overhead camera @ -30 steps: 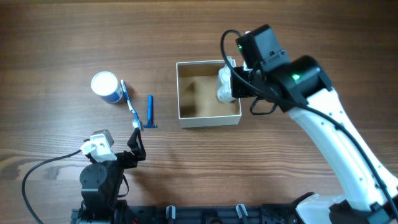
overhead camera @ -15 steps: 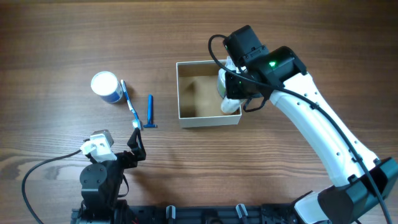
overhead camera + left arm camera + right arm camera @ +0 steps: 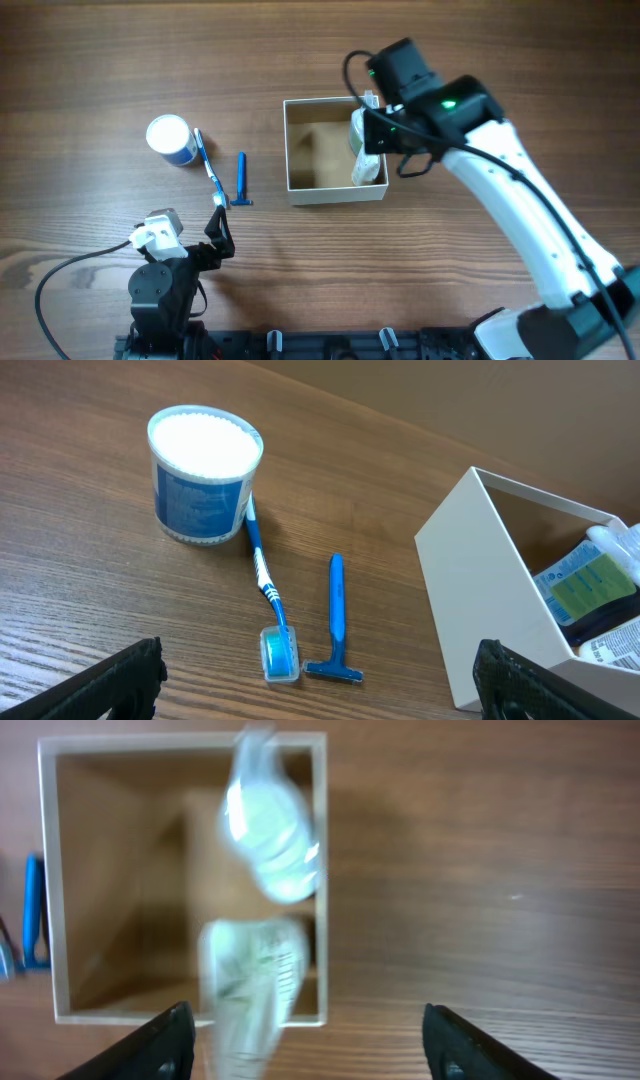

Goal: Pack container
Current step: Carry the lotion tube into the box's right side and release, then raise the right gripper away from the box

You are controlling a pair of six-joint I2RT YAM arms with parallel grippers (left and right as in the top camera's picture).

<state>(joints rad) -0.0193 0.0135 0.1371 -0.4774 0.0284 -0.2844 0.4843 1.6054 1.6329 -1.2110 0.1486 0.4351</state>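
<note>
While a packet (image 3: 585,585) is seen inside the box (image 3: 335,193), the right gripper (image 3: 310,1035) is spread open. So is the left gripper (image 3: 320,680).

The container (image 3: 335,195) has white walls and a brown inside; the razor (image 3: 241,178) is blue.

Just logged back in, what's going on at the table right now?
The right tool hangs open over the cardboard box. A white-and-green packet lies inside against the box's right wall, blurred in the wrist view. The left tool is open at the table's near edge, holding nothing. A jar, a toothbrush and a razor lie on the table left of the box, not yet packed.
</note>
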